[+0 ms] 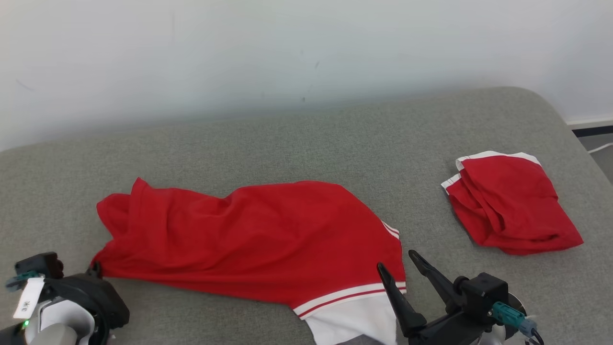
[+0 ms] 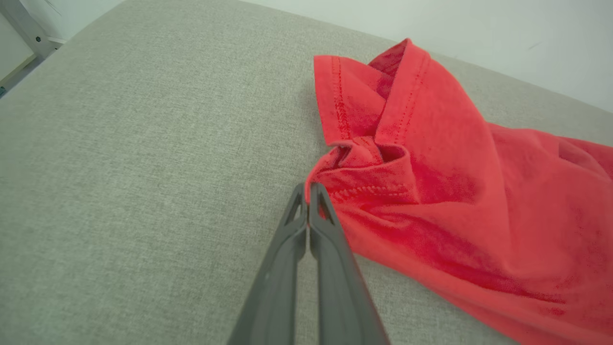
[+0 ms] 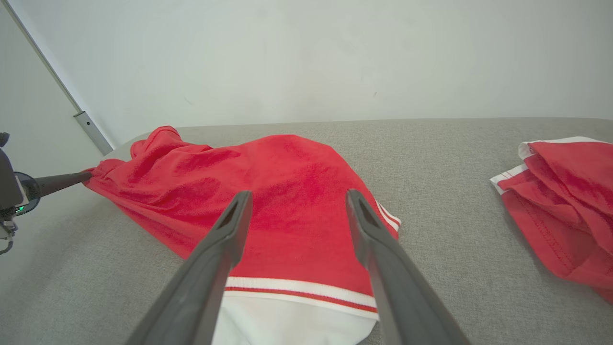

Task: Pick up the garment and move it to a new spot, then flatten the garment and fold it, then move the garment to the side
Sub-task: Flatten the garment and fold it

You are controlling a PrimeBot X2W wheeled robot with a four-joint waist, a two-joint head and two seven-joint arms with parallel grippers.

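A red garment with a white, red-striped band lies rumpled across the grey cushion. My left gripper is at the garment's left corner. In the left wrist view the gripper has its jaws pressed together on the bunched hem of the garment. From the right wrist view, that gripper meets the cloth's pulled-out corner. My right gripper hovers open over the striped end, and the right gripper has the garment showing between its fingers without touching it.
A second red cloth with white trim lies folded at the cushion's right, also seen as the folded cloth from the right wrist. A pale wall runs behind the cushion. Floor shows past the right edge.
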